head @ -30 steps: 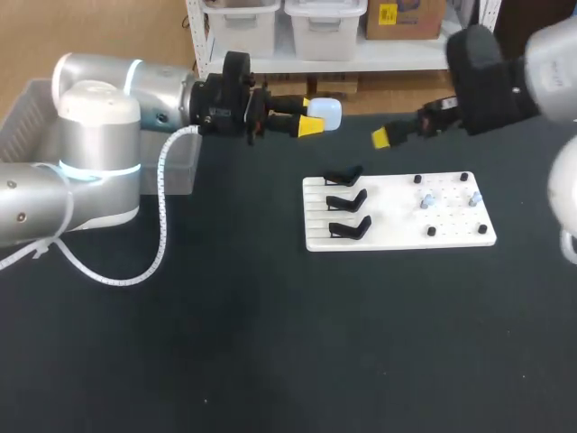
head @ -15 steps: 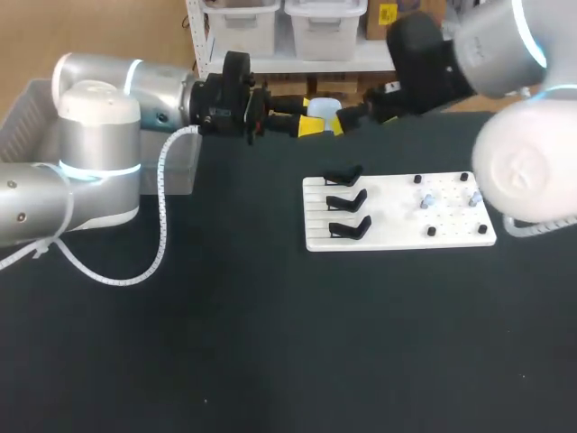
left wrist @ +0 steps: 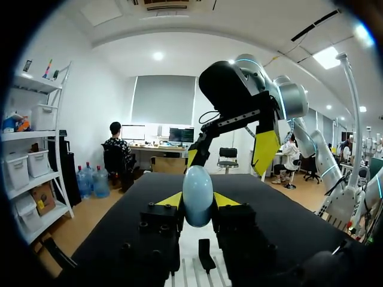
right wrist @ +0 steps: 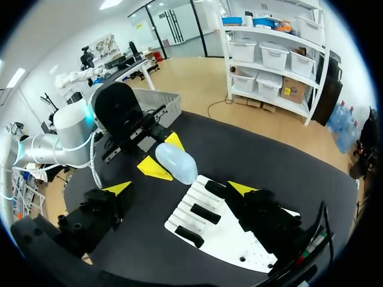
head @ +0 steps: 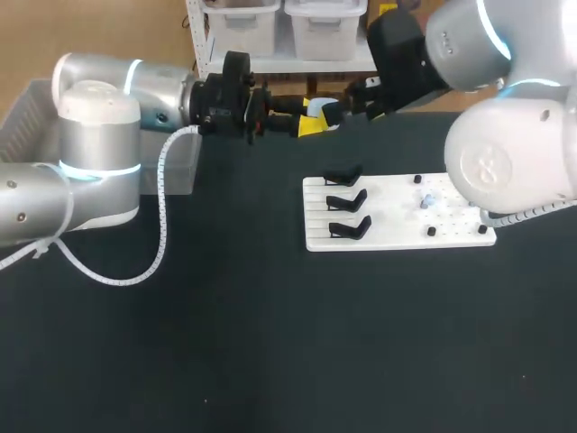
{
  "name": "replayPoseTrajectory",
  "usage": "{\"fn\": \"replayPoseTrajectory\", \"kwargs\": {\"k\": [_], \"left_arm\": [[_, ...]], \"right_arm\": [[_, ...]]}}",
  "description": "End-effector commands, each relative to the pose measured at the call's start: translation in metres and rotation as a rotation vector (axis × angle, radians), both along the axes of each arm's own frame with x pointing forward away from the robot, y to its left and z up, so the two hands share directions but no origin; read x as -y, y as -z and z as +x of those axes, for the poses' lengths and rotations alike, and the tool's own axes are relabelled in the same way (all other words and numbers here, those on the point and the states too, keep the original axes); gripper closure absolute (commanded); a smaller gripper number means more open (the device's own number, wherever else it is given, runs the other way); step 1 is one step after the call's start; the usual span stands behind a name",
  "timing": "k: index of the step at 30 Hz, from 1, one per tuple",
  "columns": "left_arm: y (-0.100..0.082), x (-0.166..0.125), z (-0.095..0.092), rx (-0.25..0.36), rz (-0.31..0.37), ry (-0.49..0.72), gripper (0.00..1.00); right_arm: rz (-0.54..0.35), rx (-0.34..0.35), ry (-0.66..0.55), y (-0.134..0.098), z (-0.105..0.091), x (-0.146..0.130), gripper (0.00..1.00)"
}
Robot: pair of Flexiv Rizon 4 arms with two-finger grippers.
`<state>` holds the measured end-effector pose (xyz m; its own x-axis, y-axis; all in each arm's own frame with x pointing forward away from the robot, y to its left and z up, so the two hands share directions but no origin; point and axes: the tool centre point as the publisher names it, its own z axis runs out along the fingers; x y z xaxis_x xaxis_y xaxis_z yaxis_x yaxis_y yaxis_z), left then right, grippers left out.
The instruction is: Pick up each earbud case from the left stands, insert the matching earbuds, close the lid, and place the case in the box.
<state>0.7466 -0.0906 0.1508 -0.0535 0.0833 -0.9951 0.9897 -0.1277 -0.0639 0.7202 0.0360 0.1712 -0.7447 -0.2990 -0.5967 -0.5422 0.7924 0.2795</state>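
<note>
The left gripper (head: 309, 124) is pinching the earbud case (left wrist: 197, 192) between its two yellow tips, pressing on it from both sides and holding it in the air above the far part of the table. The case is standing on end in the left wrist view, with its rounded top rising clear of the fingers. The right gripper (right wrist: 179, 190) is hanging close to it with its fingers spread wide and holding nothing. Seen from the right wrist, the case is lying just ahead of that gripper, roughly in line with the gap.

The case is looking like a smooth, glossy, egg-shaped plastic shell: probably light and stiff, but slippery, so it may be inclined to squirt out of a pinch placed off its widest part. Judging by that, any second grip is best taken across the broad flanks, squarely, leaving the lid seam free; which end carries the lid is not showing.

The three black stands (head: 347, 200) on the white board (head: 397, 233) are sitting empty, and the grey box (head: 22, 113) is waiting well apart at the left
</note>
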Motion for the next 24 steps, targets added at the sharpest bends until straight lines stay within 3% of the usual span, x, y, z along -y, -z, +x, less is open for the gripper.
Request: {"fn": "replayPoseTrajectory", "kwargs": {"k": [1,24], "left_arm": [[0.000,0.000,0.001,-0.001,0.002,0.002,1.00],[0.000,0.000,0.001,-0.001,0.002,0.002,1.00]], "right_arm": [[-0.007,-0.004,0.008,0.004,0.007,-0.003,0.00],[-0.034,-0.031,0.038,0.015,0.027,0.003,0.00]]}}
